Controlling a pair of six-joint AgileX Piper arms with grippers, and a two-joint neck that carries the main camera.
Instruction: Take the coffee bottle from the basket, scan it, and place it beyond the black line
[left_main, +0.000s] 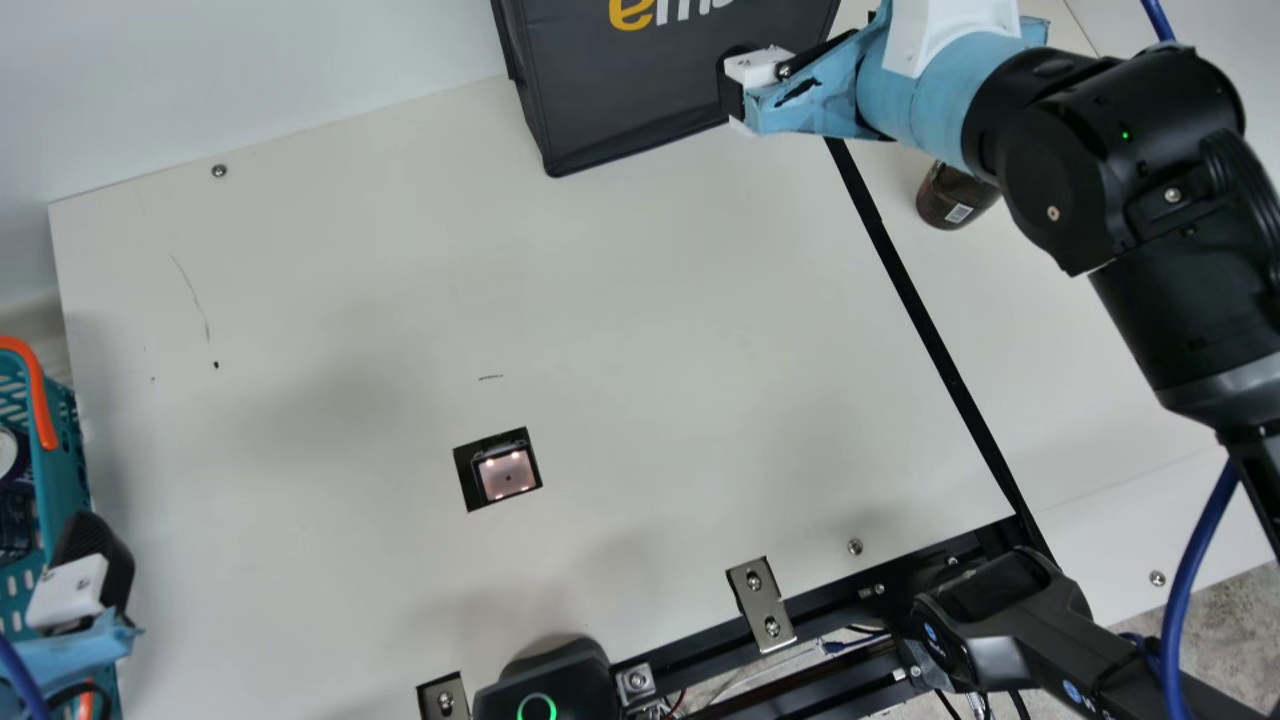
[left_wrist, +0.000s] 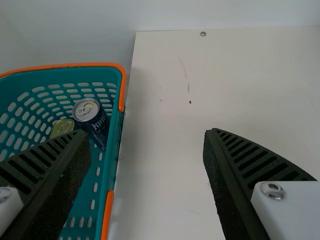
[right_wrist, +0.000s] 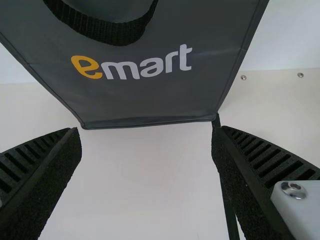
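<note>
A dark brown bottle (left_main: 945, 200) with a small white label, the likely coffee bottle, stands beyond the black line (left_main: 930, 330), partly covered by the right arm. My right gripper (left_main: 742, 88) is over the table by the dark bag, left of the bottle; in its wrist view the gripper (right_wrist: 147, 134) stands open and empty. At the left edge, my left gripper (left_main: 90, 572) is beside the teal basket (left_main: 68, 470). The left wrist view shows this gripper (left_wrist: 147, 137) open and empty, the basket (left_wrist: 114, 150) partly behind one finger. The scanner window (left_main: 506, 474) is lit.
A dark bag (left_main: 640, 90) stands at the table's back edge. Inside the basket are a dark blue can (left_wrist: 92, 120) and a gold-topped can (left_wrist: 62, 127). Metal brackets (left_main: 762, 605), a black device (left_main: 550, 685) and a handheld scanner-like device (left_main: 1000, 610) line the front edge.
</note>
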